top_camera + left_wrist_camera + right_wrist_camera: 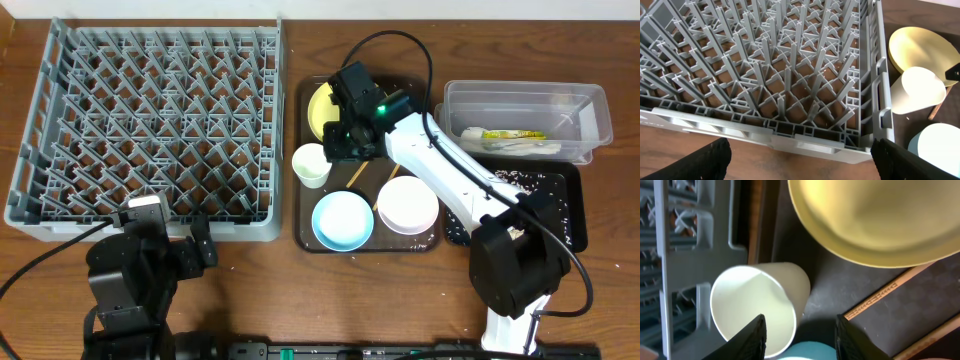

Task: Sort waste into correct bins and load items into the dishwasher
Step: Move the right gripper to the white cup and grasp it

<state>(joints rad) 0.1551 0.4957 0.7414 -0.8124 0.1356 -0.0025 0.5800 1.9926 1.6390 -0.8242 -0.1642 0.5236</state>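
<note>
white cup [757,307] beside rack wall [700,255], yellow plate [875,220] and chopsticks [880,297] close, bare tray [832,287] between

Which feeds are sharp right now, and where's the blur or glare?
Overhead: evenly lit, sharp, no strong glare. Left wrist: rack crisp, left fingers black silhouettes. Right wrist: plate slightly soft up close, cup rim clear, right fingers dark and featureless.

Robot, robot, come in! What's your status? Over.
Left gripper open, parked by the dish rack. Right gripper open, hovering over the white cup on the brown tray. Yellow plate and chopsticks close beside it.
</note>
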